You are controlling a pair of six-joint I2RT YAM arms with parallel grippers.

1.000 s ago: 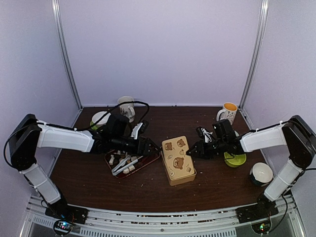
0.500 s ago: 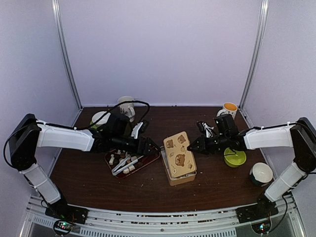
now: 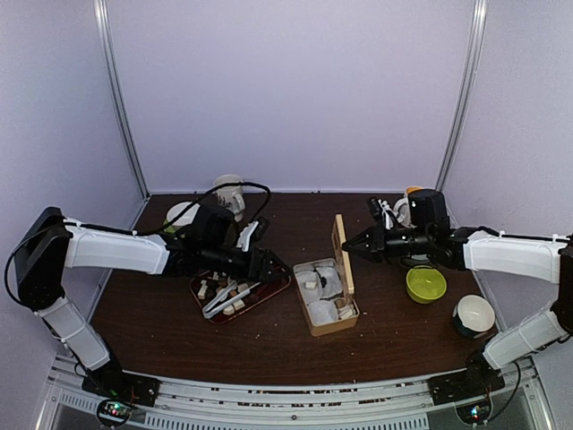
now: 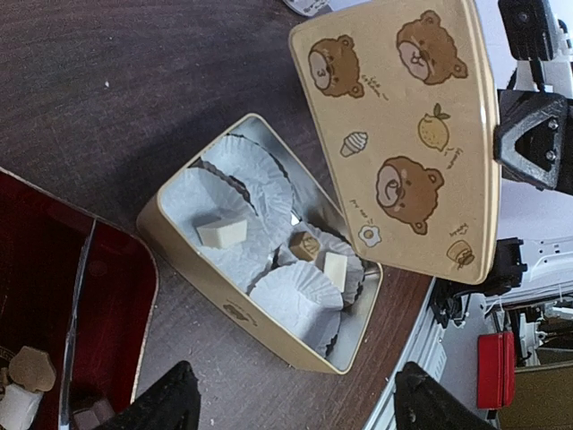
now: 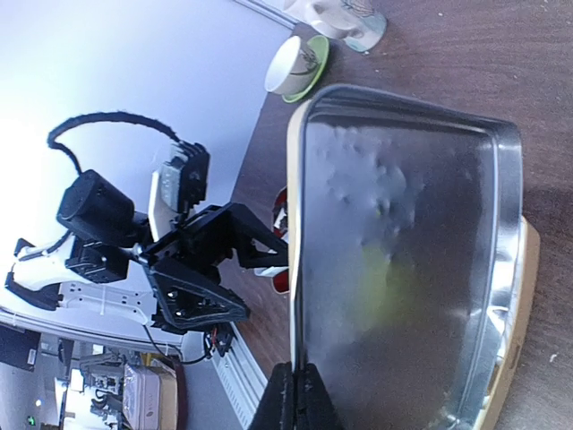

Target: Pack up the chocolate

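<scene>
Taking in the dark tabletop [image 3: 179, 345] first, with everything spread across it. Watching the left arm [image 3: 116, 251] and the right arm [image 3: 501, 255] stretching in from their sides toward the middle. Moving to the cream tin [image 4: 233, 309], sitting open near the centre, and its bear-printed lid [image 4: 403, 134], standing up almost on edge along the tin's right side. Catching the right gripper [image 3: 346, 247] pinching tight on the lid's upper rim, jaws closed on the metal, silver underside filling the right wrist view. Panning left to the red tray [image 4: 54, 287], lying just beside the tin. Seeing the left gripper [image 3: 273, 266] hovering over the tray's right end with its jaws spread wide, gripping nothing. Noting a green bowl [image 3: 426, 284] and a white bowl [image 3: 474, 313] off to the right, and a white mug [image 3: 231, 193] at the back. Spotting silver tongs [image 3: 228, 301] lying slantwise in the tray. Finishing on the chocolate [image 4: 222, 233]: a few cream and brown pieces resting in white paper cups [image 4: 295, 300] inside the tin, more pieces lying in the tray around the tongs.
</scene>
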